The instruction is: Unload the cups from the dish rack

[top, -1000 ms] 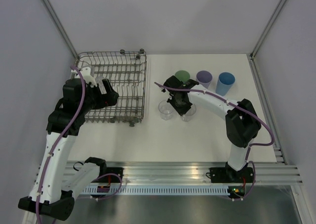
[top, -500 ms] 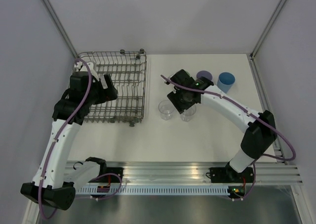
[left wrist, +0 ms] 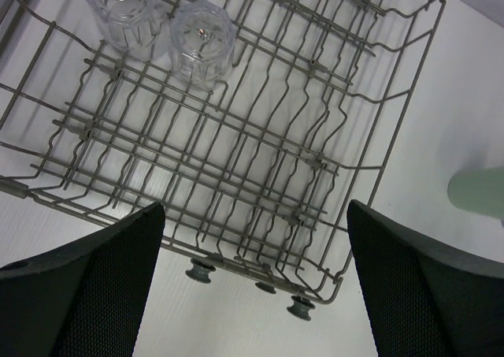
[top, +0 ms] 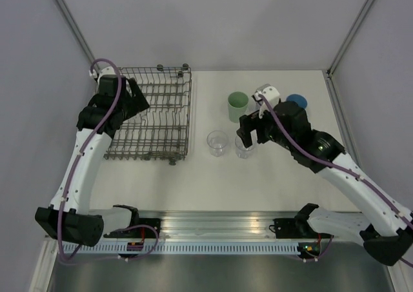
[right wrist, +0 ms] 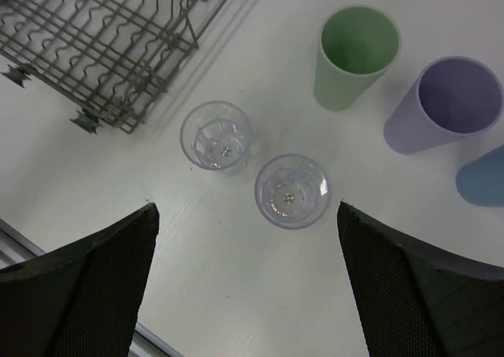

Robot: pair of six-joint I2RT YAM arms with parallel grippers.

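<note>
The grey wire dish rack (top: 161,111) (left wrist: 315,160) stands at the table's far left. Two clear cups (left wrist: 126,10) (left wrist: 201,42) sit among its tines in one corner. My left gripper (top: 132,95) (left wrist: 256,215) hovers open above the rack, holding nothing. On the table stand two clear cups (right wrist: 216,135) (right wrist: 292,190), a pale green cup (right wrist: 354,53) (top: 237,105), a lavender cup (right wrist: 449,101) and a blue cup (right wrist: 484,176) (top: 297,100). My right gripper (top: 255,129) (right wrist: 246,215) hangs open above the nearer clear cup (top: 244,149), apart from it.
The rack's small feet (left wrist: 303,307) rest on the white table. Grey walls close in the left, far and right sides. A metal rail (top: 226,224) runs along the near edge by the arm bases.
My right gripper has opened, let go of the clear cup beside the other one, and risen while its arm drew back to the right. My left gripper moved toward the rack's far left.
</note>
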